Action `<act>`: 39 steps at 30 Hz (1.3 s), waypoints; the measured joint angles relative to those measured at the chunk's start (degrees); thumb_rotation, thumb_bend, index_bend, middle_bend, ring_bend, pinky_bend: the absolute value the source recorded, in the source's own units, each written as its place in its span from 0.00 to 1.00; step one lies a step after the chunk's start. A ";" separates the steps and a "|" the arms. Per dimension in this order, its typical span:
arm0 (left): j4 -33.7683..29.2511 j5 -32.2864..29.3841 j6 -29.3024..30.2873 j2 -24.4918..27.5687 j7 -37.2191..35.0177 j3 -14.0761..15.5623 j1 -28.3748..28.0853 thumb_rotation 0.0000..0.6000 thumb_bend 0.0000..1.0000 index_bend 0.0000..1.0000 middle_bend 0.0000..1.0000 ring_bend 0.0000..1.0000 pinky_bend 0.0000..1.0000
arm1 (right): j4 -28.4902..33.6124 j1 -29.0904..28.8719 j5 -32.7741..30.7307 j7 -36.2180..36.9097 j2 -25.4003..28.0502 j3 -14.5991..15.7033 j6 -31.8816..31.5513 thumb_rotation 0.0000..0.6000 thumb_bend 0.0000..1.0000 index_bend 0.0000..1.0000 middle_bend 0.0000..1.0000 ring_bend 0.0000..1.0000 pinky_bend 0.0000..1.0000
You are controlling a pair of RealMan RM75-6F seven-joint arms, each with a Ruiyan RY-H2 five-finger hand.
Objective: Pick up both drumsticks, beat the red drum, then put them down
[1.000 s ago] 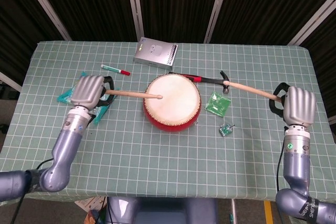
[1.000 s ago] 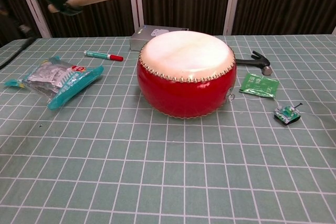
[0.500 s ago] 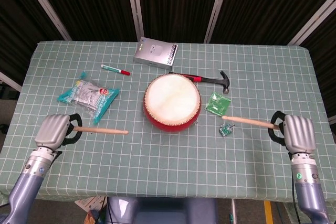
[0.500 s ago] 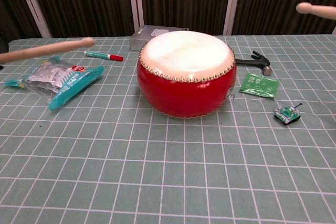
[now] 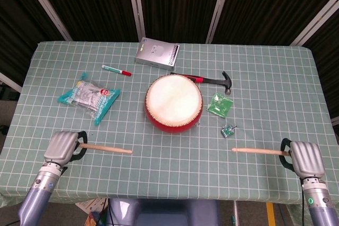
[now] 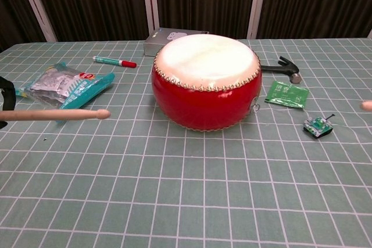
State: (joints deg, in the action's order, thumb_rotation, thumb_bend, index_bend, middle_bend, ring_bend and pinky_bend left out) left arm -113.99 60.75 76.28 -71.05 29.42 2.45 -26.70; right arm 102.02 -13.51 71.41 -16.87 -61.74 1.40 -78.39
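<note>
The red drum (image 5: 174, 103) with its pale skin stands at the table's middle, also seen in the chest view as the red drum (image 6: 204, 81). My left hand (image 5: 64, 146) grips one wooden drumstick (image 5: 106, 149) near the front left edge, its tip pointing right; the same drumstick (image 6: 55, 114) shows in the chest view, low over the cloth. My right hand (image 5: 305, 159) grips the other drumstick (image 5: 258, 151) at the front right, tip pointing left; only that drumstick tip (image 6: 366, 106) shows in the chest view. Both sticks are well away from the drum.
A teal snack bag (image 5: 89, 97), a red-capped marker (image 5: 116, 70), a grey box (image 5: 157, 53), a hammer (image 5: 209, 80), a green packet (image 5: 220, 104) and a small circuit part (image 5: 229, 130) lie around the drum on the checked tablecloth (image 5: 175, 157).
Both hands have pulled back from the drum toward the front edge and lowered, carrying their drumsticks. The left stick, over the drumhead a second ago, is now held low over the cloth.
</note>
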 measured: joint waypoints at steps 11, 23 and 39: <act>4.01 -5.97 -0.81 -6.01 6.13 -2.25 -0.55 1.00 0.41 0.59 0.79 0.83 0.92 | -4.99 0.36 0.53 -0.03 -2.45 -0.51 2.73 1.00 0.52 0.75 0.86 0.92 0.78; 4.85 -8.43 -2.66 -7.67 9.15 -2.06 -0.88 1.00 0.25 0.39 0.41 0.49 0.60 | -4.46 -0.33 -2.86 -8.31 -3.86 0.00 6.73 1.00 0.49 0.56 0.66 0.74 0.62; 2.85 -8.23 -3.73 -6.20 7.09 -2.30 -0.36 1.00 0.22 0.34 0.35 0.40 0.49 | -3.13 -0.11 -3.76 -10.52 -3.45 0.03 7.73 1.00 0.45 0.47 0.55 0.62 0.52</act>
State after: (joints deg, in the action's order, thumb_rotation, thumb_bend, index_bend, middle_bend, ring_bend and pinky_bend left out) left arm -111.14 52.52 72.54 -77.25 36.50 0.15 -27.06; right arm 98.89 -13.62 67.65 -27.38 -65.19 1.43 -70.66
